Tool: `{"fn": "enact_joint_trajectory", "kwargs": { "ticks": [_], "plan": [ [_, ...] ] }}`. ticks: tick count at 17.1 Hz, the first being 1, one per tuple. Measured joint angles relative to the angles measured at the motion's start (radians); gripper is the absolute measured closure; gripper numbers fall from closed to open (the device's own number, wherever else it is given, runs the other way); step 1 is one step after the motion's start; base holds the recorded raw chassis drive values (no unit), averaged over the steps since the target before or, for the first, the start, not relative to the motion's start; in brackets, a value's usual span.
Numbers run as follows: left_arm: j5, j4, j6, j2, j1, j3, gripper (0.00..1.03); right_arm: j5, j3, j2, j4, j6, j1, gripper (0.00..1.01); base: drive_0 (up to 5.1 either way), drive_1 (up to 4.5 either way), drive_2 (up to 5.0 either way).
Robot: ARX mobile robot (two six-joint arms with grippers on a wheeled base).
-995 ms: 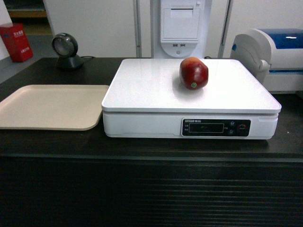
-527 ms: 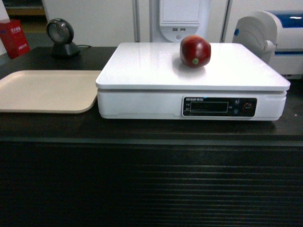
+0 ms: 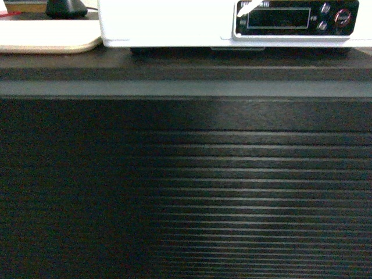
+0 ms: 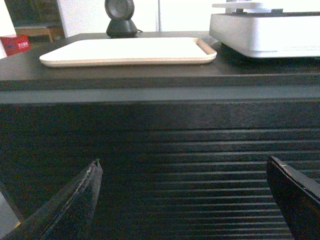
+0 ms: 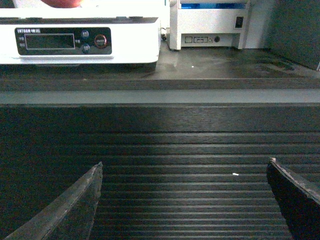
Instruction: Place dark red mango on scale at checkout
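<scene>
The dark red mango (image 5: 62, 2) (just a red sliver in view) sits atop the scale (image 5: 125, 42) on the checkout (image 3: 186, 186); job looks done. Both sets of fingers (image 4: 75, 200) (image 5: 75, 200) hang spread, empty.

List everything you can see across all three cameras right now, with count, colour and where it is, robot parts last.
Large flat white weighing scale: one, white with dark display panel, on the counter top.
Dark red mango: one, only a red sliver shows, on the scale, cut off by the right wrist view's top edge.
Flat beige tray: one, beige, left of the scale.
Round black scanner on a stand: one, behind the tray.
White and blue machine: one, right of the scale.
Dark ribbed checkout counter: one, near-black, filling each view.
Left gripper: open, facing the counter front.
Right gripper: open, facing the counter front.
</scene>
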Motion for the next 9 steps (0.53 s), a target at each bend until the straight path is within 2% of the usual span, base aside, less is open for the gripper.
{"fn": "enact_joint_trajectory", "kwargs": {
  "ticks": [9],
  "plan": [
    [0.001,0.000,0.000,0.000,0.000,0.000,0.05,0.001,0.000,0.000,0.000,0.001,0.000,0.03,0.0,0.00,0.0]
  ]
}}
